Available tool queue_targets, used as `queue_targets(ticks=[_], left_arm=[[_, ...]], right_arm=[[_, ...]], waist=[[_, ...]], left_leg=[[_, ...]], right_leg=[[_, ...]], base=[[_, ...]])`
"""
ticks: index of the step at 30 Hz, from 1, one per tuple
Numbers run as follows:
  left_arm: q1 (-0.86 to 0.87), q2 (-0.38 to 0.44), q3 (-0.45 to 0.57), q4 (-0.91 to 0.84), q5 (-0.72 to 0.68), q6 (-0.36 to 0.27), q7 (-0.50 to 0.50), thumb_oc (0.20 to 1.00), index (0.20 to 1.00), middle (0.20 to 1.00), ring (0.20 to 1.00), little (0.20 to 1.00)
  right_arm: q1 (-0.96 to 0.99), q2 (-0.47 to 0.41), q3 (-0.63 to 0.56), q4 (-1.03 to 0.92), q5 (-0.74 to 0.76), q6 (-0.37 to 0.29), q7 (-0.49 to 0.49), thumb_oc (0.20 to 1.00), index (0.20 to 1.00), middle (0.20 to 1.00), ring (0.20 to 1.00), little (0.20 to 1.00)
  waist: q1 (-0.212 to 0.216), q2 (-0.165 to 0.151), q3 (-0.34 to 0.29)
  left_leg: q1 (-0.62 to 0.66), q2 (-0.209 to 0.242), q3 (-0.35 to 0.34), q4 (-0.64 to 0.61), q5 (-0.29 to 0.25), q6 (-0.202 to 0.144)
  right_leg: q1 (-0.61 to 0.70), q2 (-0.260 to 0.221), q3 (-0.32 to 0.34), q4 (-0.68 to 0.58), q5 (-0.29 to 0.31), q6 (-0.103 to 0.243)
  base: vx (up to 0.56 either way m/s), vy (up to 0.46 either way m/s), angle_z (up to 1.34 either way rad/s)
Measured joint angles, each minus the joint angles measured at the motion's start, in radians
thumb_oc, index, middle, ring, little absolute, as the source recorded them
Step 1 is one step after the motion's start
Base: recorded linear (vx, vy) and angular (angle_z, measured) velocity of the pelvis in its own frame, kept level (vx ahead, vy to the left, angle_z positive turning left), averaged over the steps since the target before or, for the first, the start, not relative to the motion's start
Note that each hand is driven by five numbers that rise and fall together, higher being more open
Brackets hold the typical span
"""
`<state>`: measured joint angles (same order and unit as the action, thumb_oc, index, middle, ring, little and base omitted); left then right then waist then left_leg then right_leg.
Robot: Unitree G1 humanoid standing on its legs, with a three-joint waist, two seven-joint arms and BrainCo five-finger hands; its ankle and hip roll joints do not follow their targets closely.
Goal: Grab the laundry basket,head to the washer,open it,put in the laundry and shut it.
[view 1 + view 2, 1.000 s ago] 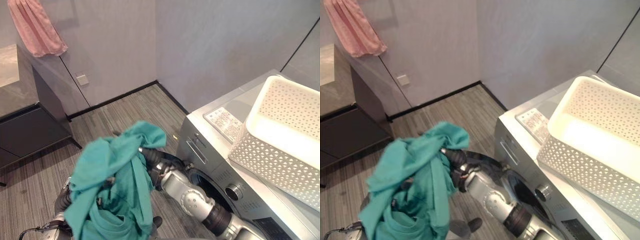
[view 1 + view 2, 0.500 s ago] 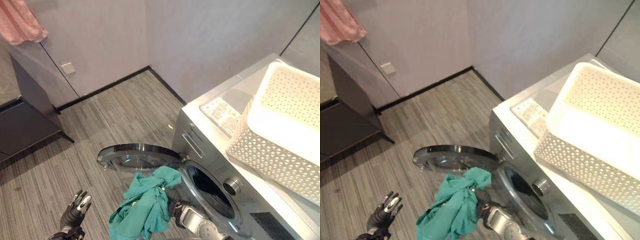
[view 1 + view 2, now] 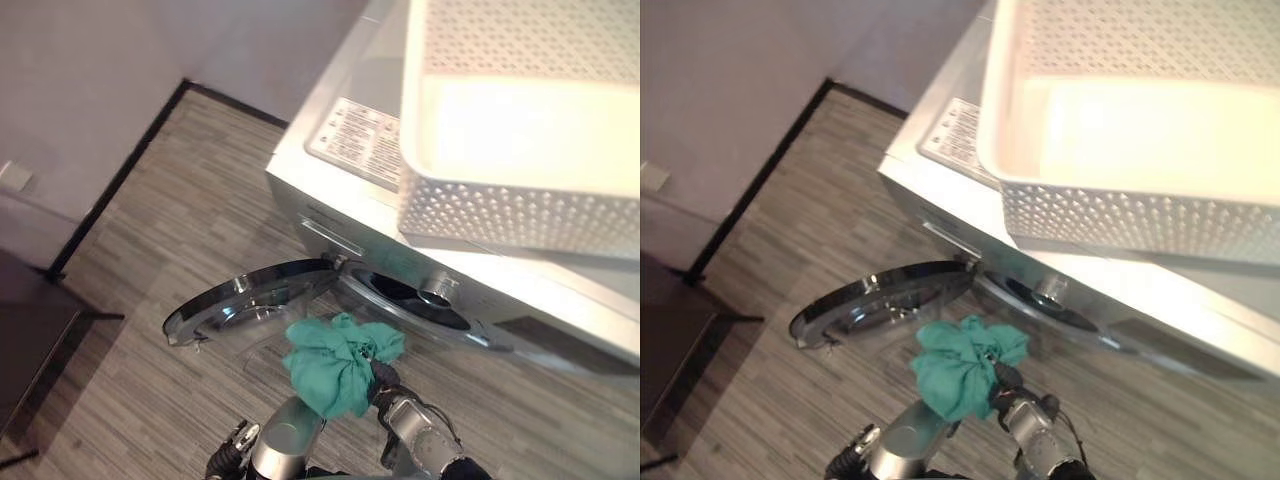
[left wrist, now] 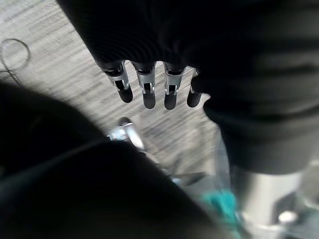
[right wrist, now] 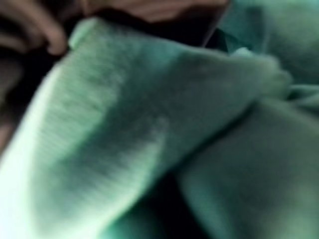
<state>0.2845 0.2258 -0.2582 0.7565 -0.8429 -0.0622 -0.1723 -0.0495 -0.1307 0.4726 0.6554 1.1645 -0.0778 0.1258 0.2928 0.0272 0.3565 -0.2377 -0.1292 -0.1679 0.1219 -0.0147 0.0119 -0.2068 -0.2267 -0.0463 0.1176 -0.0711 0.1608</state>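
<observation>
A: Left to right, quick. Left hand (image 4: 149, 87)?

B: Its wrist view has the fingers straight and relaxed over the floor (image 3: 120, 400), holding nothing. Idle, kept clear of the door, I'd say.

A: Door?

B: Door (image 3: 250, 305) is swung wide open at centre left of the eye views, lying out low over the floor. That leaves the drum opening free.

A: Laundry?

B: Teal cloth (image 3: 338, 360), bunched, lower centre, just in front of the drum opening (image 3: 405, 297) and beside the door's hinge side. Not inside yet.

A: Right hand?

B: Right hand (image 3: 384, 376) sits at the lower right edge of the bundle; dark fingers look curled into the cloth, so it has hold of it. Its wrist view shows teal fabric up close, which fits a grip. Bunched like that it should pass the opening easier.

A: Basket?

B: White basket (image 3: 520, 215) on top of the washer (image 3: 330, 170), upper right, looks empty. Parked there to free both hands, probably.

A: Stage?

B: Loading; putting the cloth in and closing the door are left.
</observation>
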Motion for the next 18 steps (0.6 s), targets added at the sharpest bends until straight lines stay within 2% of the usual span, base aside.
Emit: queue_targets(ticks=[2, 6, 9, 13, 16, 18], left_arm=[[-0.025, 0.006, 0.003, 0.052, 0.032, 0.000, 0.005, 1.000, 1.000, 1.000, 1.000, 1.000], [-0.030, 0.012, -0.001, 0.033, 0.038, -0.014, 0.014, 1.000, 1.000, 1.000, 1.000, 1.000], [-0.029, 0.011, -0.003, 0.029, 0.038, -0.022, 0.016, 1.000, 1.000, 1.000, 1.000, 1.000], [-0.030, 0.013, -0.032, 0.032, 0.038, -0.025, 0.019, 1.000, 1.000, 1.000, 1.000, 1.000], [-0.034, 0.013, -0.039, 0.023, 0.038, -0.032, 0.031, 1.000, 1.000, 1.000, 1.000, 1.000], [-0.037, 0.013, -0.040, 0.014, 0.037, -0.032, 0.039, 1.000, 1.000, 1.000, 1.000, 1.000]], right_arm=[[-0.004, 0.005, -0.009, 0.037, 0.003, -0.016, -0.020, 0.200, 0.200, 0.200, 0.200, 0.200], [-0.022, 0.011, -0.012, 0.075, 0.027, -0.026, -0.034, 0.200, 0.200, 0.200, 0.200, 0.200], [-0.048, 0.013, -0.032, 0.083, 0.040, -0.032, -0.038, 0.200, 0.200, 0.200, 0.200, 0.200], [-0.151, 0.022, -0.100, 0.174, 0.040, -0.072, -0.043, 0.200, 0.200, 0.200, 0.200, 0.200], [-0.214, 0.026, -0.143, 0.200, 0.062, -0.103, -0.063, 0.200, 0.200, 0.200, 0.200, 0.200], [-0.260, 0.027, -0.155, 0.205, 0.081, -0.119, -0.082, 0.200, 0.200, 0.200, 0.200, 0.200]], waist=[[-0.028, -0.010, 0.017], [-0.035, -0.007, 0.040], [-0.033, -0.005, 0.070], [-0.038, 0.000, 0.108], [-0.045, 0.008, 0.132], [-0.040, 0.010, 0.146]], left_leg=[[-0.015, -0.016, 0.063, 0.017, -0.007, 0.011], [-0.074, -0.020, 0.096, 0.088, -0.032, 0.016], [-0.107, -0.019, 0.104, 0.127, -0.046, 0.020], [-0.224, -0.015, 0.125, 0.270, -0.086, 0.042], [-0.303, -0.008, 0.121, 0.361, -0.120, 0.044], [-0.336, -0.007, 0.116, 0.394, -0.121, 0.043]], right_leg=[[-0.043, -0.018, 0.062, 0.018, 0.013, 0.017], [-0.094, -0.024, 0.076, 0.042, 0.028, 0.007], [-0.132, -0.019, 0.090, 0.082, 0.028, 0.007], [-0.254, -0.003, 0.121, 0.220, -0.003, 0.010], [-0.319, 0.010, 0.123, 0.295, -0.020, 0.013], [-0.346, 0.016, 0.122, 0.322, -0.022, 0.010]], base=[[-0.07, 0.075, -0.81], [-0.05, 0.043, -0.25], [-0.07, 0.036, -0.09], [-0.08, 0.026, -0.08], [-0.06, -0.006, 0.02], [0.01, -0.046, 0.05]])
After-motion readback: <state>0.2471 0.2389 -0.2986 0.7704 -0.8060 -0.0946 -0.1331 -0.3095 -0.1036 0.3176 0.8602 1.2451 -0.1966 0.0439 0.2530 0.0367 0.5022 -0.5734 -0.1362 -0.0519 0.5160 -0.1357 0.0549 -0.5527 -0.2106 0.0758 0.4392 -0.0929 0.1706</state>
